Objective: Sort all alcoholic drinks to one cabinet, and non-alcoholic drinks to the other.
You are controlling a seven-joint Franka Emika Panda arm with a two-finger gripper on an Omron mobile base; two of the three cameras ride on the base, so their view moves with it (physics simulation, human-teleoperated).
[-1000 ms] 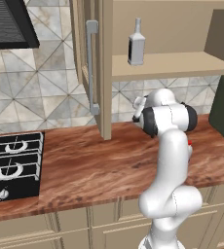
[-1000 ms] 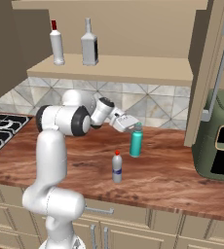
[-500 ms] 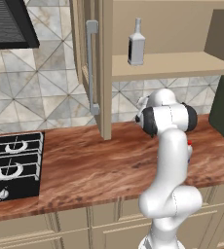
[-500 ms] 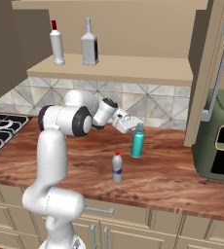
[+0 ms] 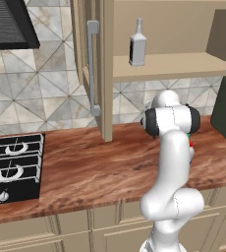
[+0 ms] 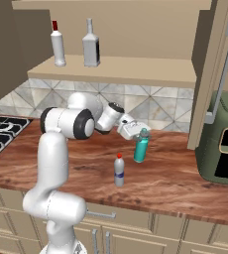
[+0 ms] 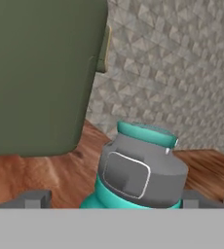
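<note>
I see the teal bottle [image 6: 141, 147] standing upright on the wooden counter [image 6: 175, 183], left of the green appliance [image 6: 220, 144]. My gripper [image 6: 138, 131] sits at its cap with jaws spread wide, one on either side, not yet clamped. The small red-capped bottle [image 6: 119, 170] stands in front of the teal bottle. The white bottle [image 6: 58, 43] and the square clear bottle [image 6: 90, 44] stand on the cabinet shelf [image 6: 116, 69] above.

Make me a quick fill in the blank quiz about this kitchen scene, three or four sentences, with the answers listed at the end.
1. The white bottle and the clear-grey bottle both stand on the cabinet ____.
2. The gripper is at the cap of the ____ bottle.
3. The small bottle on the counter has a ____ cap.
4. The gripper's jaws are ____.

Answers: shelf; teal; red; open
</note>
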